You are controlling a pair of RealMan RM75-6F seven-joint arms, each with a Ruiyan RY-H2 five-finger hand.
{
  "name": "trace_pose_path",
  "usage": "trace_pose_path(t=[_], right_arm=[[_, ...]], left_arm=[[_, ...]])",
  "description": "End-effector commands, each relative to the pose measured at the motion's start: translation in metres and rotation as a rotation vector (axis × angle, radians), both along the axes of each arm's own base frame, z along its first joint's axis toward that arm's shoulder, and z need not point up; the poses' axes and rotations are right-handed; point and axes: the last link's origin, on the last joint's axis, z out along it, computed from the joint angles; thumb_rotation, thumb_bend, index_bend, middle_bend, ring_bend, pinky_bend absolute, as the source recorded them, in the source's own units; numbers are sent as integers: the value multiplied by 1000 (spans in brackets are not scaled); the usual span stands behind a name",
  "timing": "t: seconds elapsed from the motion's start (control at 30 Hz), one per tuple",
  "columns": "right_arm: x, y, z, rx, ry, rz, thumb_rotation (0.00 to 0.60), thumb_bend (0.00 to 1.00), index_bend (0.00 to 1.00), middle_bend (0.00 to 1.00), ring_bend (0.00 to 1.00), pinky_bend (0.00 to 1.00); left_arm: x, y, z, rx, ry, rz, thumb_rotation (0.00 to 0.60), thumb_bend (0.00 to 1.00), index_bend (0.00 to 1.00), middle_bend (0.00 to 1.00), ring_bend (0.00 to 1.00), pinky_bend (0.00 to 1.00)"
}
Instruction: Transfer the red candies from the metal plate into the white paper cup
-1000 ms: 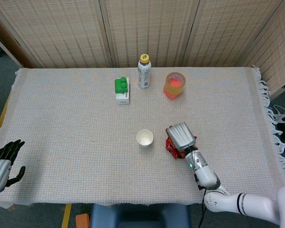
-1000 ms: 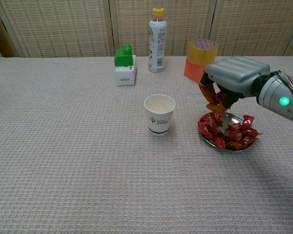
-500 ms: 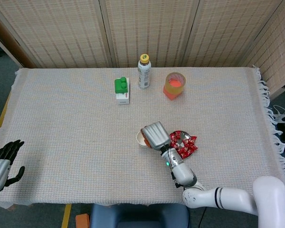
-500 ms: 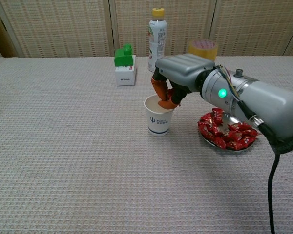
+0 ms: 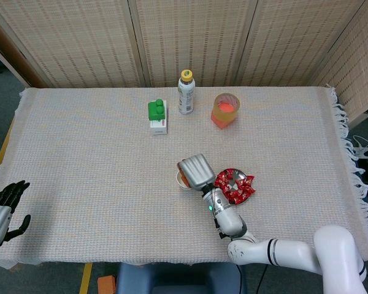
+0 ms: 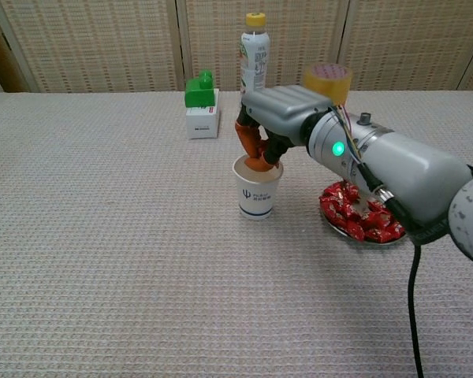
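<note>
Woven wicker screen panels (image 5: 190,37) behind — grey floor (image 5: 0,98) left.

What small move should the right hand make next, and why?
Probably spread the fingers to drop whatever they carry: the right hand hangs right over the white paper cup, fingertips at its mouth. A bit of red candy wrapper is visible between them, so they seem to hold one.

Take the paper cup (image 6: 257,192) as your landmark: your right hand (image 6: 274,126) hangs directly over its mouth, the plate (image 6: 366,217) of candies (image 6: 355,214) sits just right of it, and the bottle (image 6: 253,63) stands behind it.
</note>
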Motion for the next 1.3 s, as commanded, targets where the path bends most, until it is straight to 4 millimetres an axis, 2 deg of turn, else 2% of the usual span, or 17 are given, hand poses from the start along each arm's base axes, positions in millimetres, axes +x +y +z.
trace_pose_path(t=[0.03,0.2,0.3,0.6,0.77,0.93,1.07,1.17,1.3], right_arm=[[1,0,-1,-10,10,9,600,374,666,658,633,838],[3,-2,-2,-8,10,8,600,374,539,595,568,813],[4,-2,-3,-7,15,13,600,374,474,532,513,766],[1,0,-3,-9,41,17,600,374,390,477,472,737],[-1,2,9,-28,21,34,600,374,377,460,462,729],[-25,13,35,-55,33,43,600,374,222,359,380,674],[-54,24,55,-38,100,35,600,338,64,231,262,557],[-76,36,66,-3,167,30,600,302,16,165,180,459],[-102,50,72,46,261,16,600,282,3,127,128,377]], left_arm=[[0,0,0,-1,0,2,600,461,0,12,4,154],[0,0,1,-1,-3,2,600,461,0,24,11,161],[0,0,1,0,-6,2,600,461,0,25,11,162],[-1,0,2,0,-8,2,600,462,0,30,12,163],[-1,-1,3,3,-9,0,600,462,0,33,13,163],[0,-2,3,5,-6,-1,600,462,0,37,13,163],[1,-3,1,0,2,-5,600,462,0,38,13,163],[2,-2,-1,-3,9,-8,600,461,0,40,14,164],[2,-2,-5,-12,19,-7,600,462,0,42,16,166]])
